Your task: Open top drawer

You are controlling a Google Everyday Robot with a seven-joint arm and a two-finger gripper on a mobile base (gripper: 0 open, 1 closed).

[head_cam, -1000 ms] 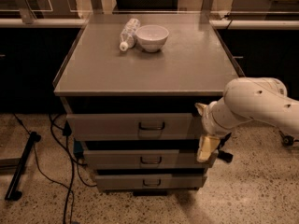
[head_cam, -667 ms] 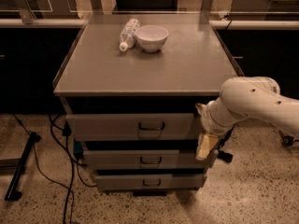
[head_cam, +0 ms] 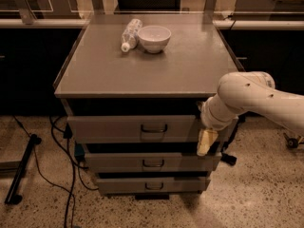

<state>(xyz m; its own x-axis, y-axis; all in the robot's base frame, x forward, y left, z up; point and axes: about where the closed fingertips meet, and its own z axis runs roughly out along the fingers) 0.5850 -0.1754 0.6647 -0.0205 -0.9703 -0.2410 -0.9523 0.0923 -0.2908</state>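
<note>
top drawer (head_cam: 118, 128) looked closed, handle (head_cam: 154, 128) ungrabbed; gripper (head_cam: 204, 139) sat at its right edge, fully open, so reach and pull were both left.

Flat grey bench (head_cam: 156, 75), the top of a drawer cabinet. Two items lie on it, both toward the rear. A white bowl (head_cam: 154, 38) stands upright. A clear plastic bottle (head_cam: 130, 34) lies on its side just left of the bowl, running roughly front to back. The gripper (head_cam: 207, 141) hangs below the bench's front right corner, off the top surface.
</note>
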